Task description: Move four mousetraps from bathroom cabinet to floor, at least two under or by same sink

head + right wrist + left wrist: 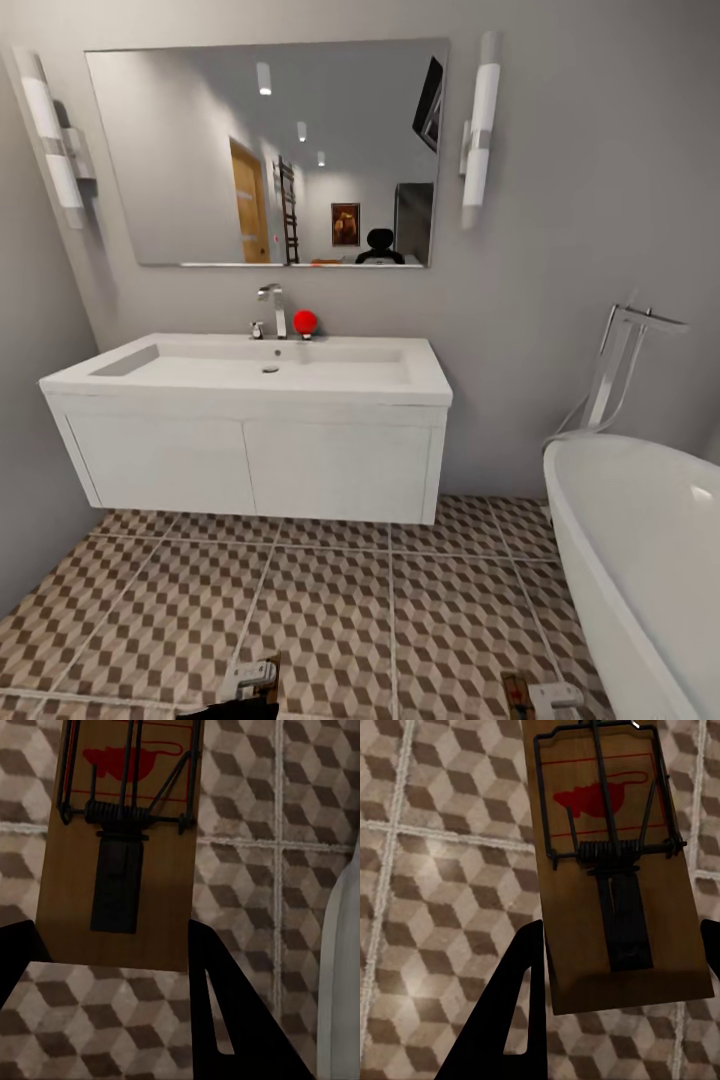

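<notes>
The white trough sink (270, 372) with its chrome tap (272, 310) sits on a wall-hung vanity (250, 462) straight ahead. The cube-pattern floor (330, 610) runs from under it toward me. My left gripper (622, 937) is shut on a mousetrap (607, 832), a brown board with a red mouse mark and black wire, held above the tiles. My right gripper (111, 934) is shut on a second mousetrap (127, 810). At the bottom edge of the head view, the left gripper (250, 680) and the right gripper (548, 695) sit low, with a trap (516, 692) beside the right one.
A white oval bathtub (640, 560) with a chrome floor tap (620, 365) fills the right side; its wall (341, 967) is close to my right gripper. A mirror (265, 155) hangs above the sink. A red ball (305, 321) rests by the tap. A wall closes the left.
</notes>
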{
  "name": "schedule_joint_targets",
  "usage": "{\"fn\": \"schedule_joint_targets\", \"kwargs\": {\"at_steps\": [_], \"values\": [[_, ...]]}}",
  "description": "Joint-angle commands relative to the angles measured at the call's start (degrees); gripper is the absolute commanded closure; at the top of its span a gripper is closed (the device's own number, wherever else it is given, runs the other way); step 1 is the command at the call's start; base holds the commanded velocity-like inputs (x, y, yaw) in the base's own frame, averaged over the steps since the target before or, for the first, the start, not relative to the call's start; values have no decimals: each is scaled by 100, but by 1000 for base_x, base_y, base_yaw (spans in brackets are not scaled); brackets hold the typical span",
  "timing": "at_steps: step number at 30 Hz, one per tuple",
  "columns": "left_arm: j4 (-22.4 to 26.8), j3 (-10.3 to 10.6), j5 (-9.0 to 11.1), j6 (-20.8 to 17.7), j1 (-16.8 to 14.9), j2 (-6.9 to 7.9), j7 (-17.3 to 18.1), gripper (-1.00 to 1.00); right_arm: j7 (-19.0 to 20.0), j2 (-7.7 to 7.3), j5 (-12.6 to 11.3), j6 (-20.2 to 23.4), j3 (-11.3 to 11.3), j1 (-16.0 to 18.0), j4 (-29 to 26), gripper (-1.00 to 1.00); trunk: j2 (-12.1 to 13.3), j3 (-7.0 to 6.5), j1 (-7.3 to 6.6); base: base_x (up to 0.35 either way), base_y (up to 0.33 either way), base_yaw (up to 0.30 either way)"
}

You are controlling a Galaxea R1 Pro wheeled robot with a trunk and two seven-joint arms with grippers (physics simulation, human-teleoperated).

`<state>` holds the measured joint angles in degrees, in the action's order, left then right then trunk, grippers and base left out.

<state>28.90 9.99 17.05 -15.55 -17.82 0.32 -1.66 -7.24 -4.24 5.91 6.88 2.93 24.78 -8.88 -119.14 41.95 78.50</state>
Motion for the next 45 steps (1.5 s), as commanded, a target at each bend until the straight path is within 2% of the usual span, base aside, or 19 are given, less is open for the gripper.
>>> {"fn": "schedule_joint_targets", "kwargs": {"at_steps": [1,4,12,16,17,18,19,20,24,29,31,35,39,45], "values": [[10,20,26,-27,-2,3,-19,100,-5,2,43,35,31,1,-11,100,-44,24,22,0,0,0],[8,20,26,-27,-2,3,-19,100,-5,2,42,31,32,1,-13,100,-164,78,88,0,0,0],[59,23,-5,-43,-4,24,-31,100,-66,1,64,-319,28,1,-28,100,-485,222,263,0,0,0],[175,25,-102,-138,-135,49,-148,100,-113,5,60,-197,24,13,-376,100,-646,294,351,0,0,0],[184,28,-143,-215,-294,37,-250,100,-178,-3,44,-41,24,23,-532,100,-686,311,373,0,0,0],[170,29,-215,-421,-590,14,-415,100,-274,-1,19,274,28,101,-698,100,-726,329,395,0,0,0],[145,29,-283,-756,-964,-4,-548,100,-345,16,2,676,30,384,-810,100,-766,347,417,0,0,0],[144,29,-304,-870,-1100,-14,-582,100,-367,40,-3,815,31,561,-809,100,-806,365,439,0,0,0],[149,30,-333,-1021,-1362,-57,-627,100,-404,201,-3,1102,32,987,-784,100,-967,437,527,0,0,0],[188,30,-304,-1122,-1792,-104,-640,100,-416,299,-6,1345,32,1246,-786,100,-1167,527,637,0,0,0],[194,37,-315,-1168,-2004,-294,-653,100,-422,366,-22,1387,35,1450,-789,100,-1247,563,681,0,0,0],[213,44,-352,-1258,-2135,-593,-738,100,-426,469,-32,1423,52,1675,-790,100,-1408,635,768,0,0,0],[145,50,-372,-1317,-2169,-684,-872,100,-427,507,-36,1382,70,1737,-785,100,-1568,706,856,0,0,0],[98,56,-376,-1280,-2180,-698,-926,100,-427,519,-30,1344,75,1756,-782,100,-1809,814,988,0,0,0]]}}
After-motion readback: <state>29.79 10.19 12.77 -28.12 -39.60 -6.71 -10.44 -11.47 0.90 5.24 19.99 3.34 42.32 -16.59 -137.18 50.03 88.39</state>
